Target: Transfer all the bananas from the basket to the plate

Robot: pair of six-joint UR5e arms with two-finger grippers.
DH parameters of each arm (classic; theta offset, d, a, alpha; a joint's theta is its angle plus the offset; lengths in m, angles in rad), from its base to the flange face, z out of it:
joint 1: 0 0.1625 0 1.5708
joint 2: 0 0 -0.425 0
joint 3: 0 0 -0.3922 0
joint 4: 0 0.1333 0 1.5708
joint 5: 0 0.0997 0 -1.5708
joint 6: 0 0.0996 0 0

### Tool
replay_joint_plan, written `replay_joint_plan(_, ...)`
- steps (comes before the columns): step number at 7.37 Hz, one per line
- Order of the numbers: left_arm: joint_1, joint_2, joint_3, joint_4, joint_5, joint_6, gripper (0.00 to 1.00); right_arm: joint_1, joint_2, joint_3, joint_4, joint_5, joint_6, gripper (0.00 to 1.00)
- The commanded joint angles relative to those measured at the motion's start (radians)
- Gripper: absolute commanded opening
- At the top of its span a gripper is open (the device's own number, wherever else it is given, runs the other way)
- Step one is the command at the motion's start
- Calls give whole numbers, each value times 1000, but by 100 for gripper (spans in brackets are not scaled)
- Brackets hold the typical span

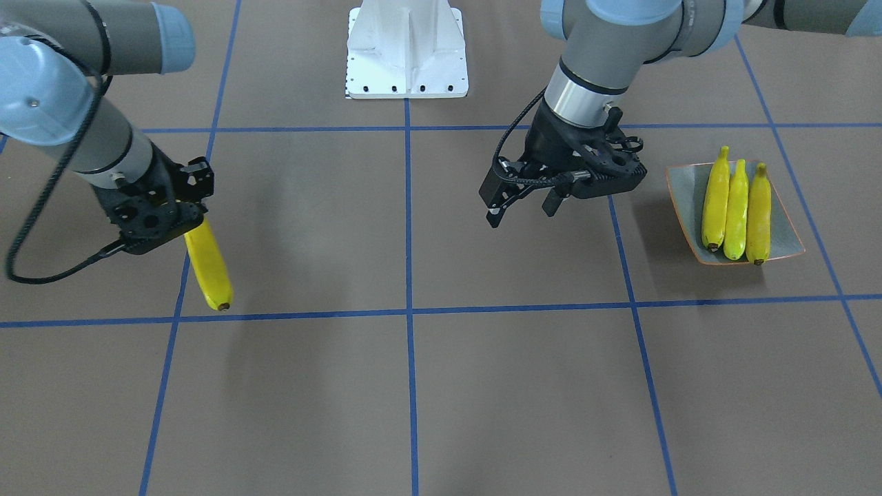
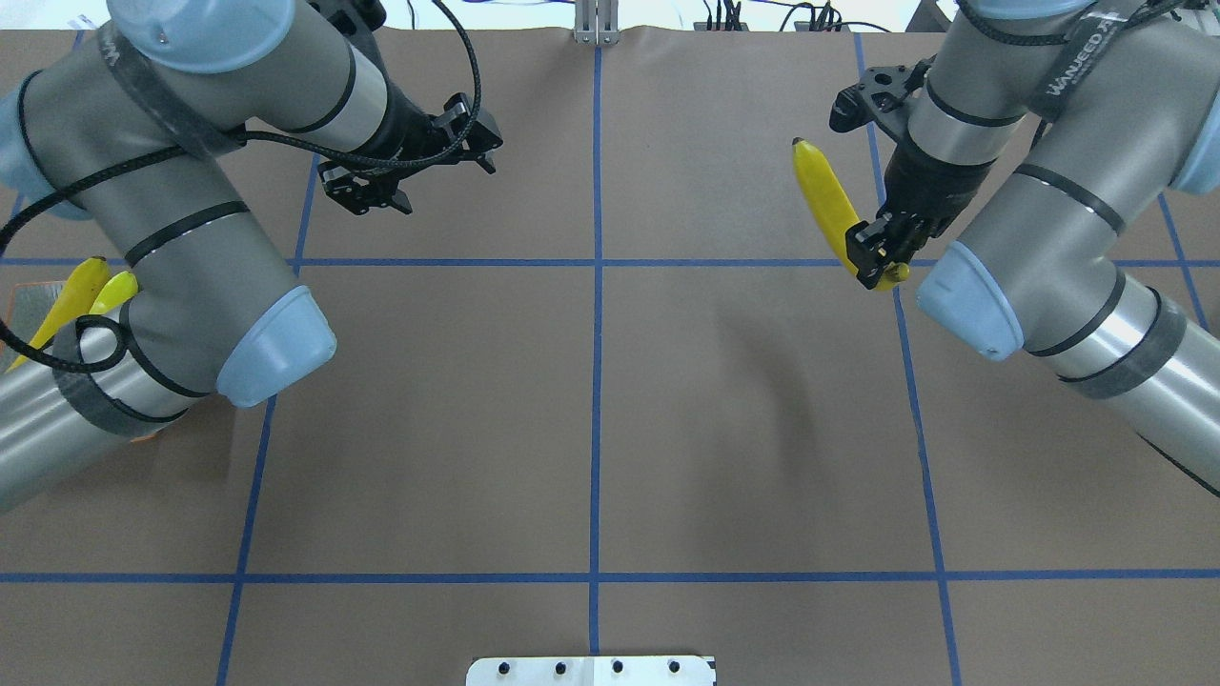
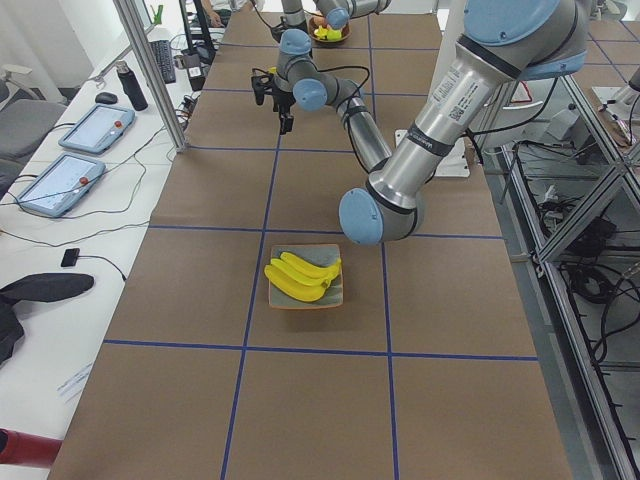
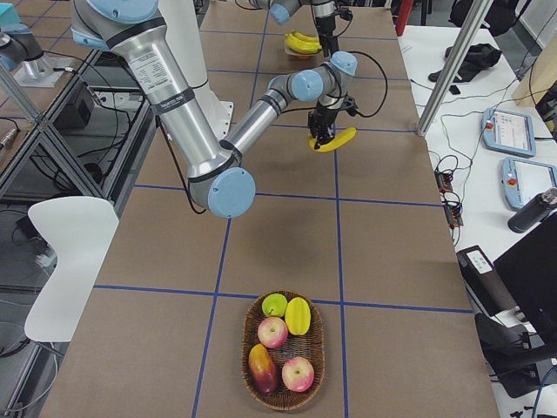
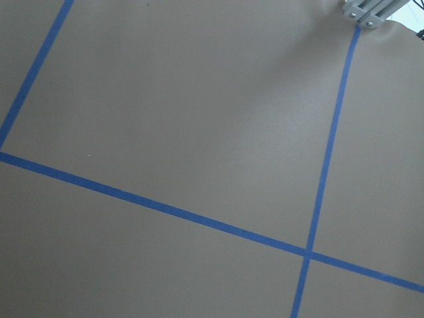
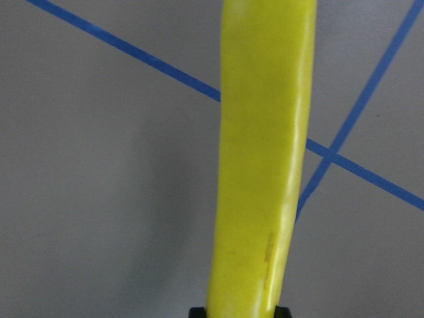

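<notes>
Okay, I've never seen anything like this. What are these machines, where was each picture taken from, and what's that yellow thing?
Two grey robot arms stand at a brown table. Four pictures come from fixed cameras: across the table, behind the robot, and at each end. Two come from cameras on the wrists. The black two-finger right gripper is shut on a glossy yellow banana. The left gripper is open and empty. Three more bananas lie side by side on a squarish grey-green plate. A wicker basket holds other fruit.

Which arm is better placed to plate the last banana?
Left, likely after a handover: the left end effector, open, hangs much nearer the plate; the right end effector holds the banana far from it.
</notes>
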Motion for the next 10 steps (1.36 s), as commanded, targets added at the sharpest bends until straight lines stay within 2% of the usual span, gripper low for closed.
replay_joint_plan(1, 13, -41, 81, -156, 1, -95, 100, -46, 57, 2, -2, 38, 90, 0)
replay_joint_plan(3, 13, -39, 126, -354, 2, -132, 100, -46, 95, 14, 23, 123, 175, 0)
replay_joint_plan(5, 12, -36, 204, -640, 2, -209, 100, -52, 90, 11, 180, 207, 314, 0)
replay_joint_plan(6, 13, -37, 236, -724, 2, -231, 100, -66, 92, 9, 222, 215, 364, 0)
replay_joint_plan(10, 34, -31, 319, -966, 2, -232, 100, -62, 86, 0, 329, 389, 454, 0)
